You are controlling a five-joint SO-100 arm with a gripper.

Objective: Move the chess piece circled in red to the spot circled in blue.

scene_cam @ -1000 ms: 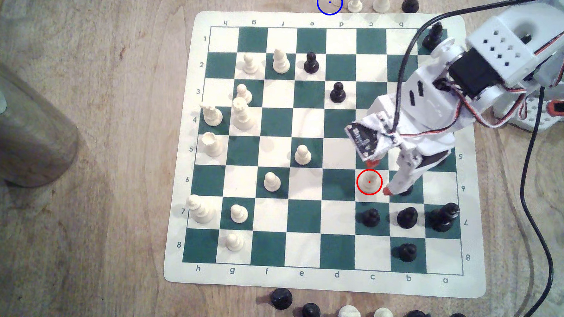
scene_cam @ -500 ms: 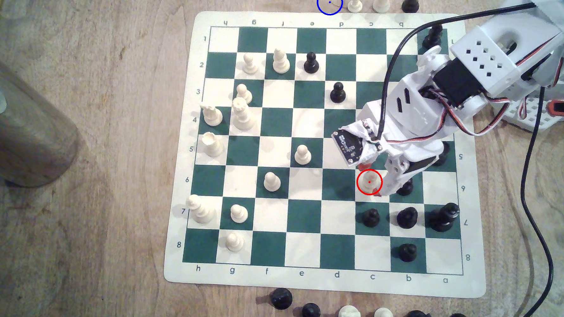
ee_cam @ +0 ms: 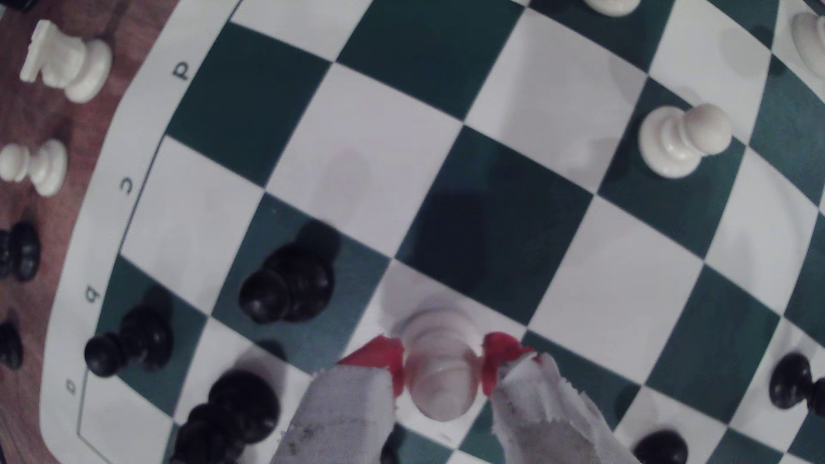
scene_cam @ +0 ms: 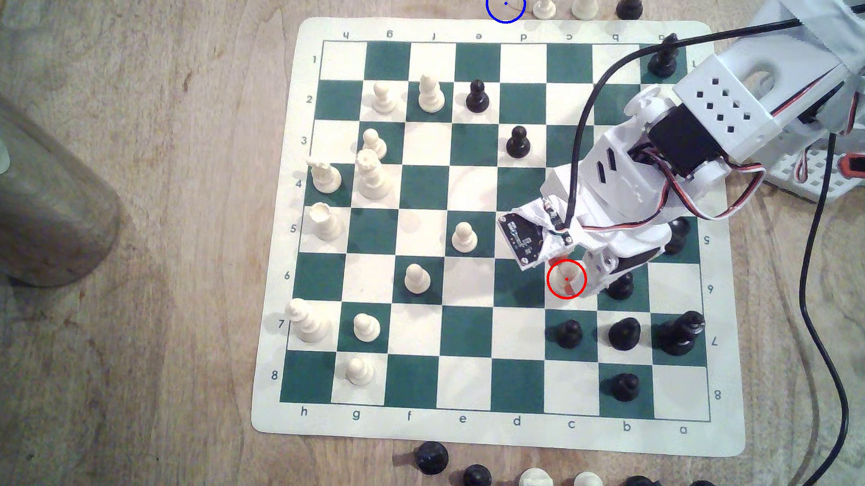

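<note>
Right now the gripper (ee_cam: 443, 368) brackets the white pawn (ee_cam: 439, 366) on its white square at c6, one red-tipped finger (ee_cam: 379, 359) at either side of the neck, apparently just touching, not yet squeezing, so it can lift clear of the black pawn (scene_cam: 620, 285) just beside. Well apart, the blue-ringed spot (scene_cam: 505, 3) waits on the bench (scene_cam: 169, 221) beyond the board (scene_cam: 463, 428).

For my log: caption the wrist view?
Claw straddles the white pawn, red fingertips on both sides.
</note>
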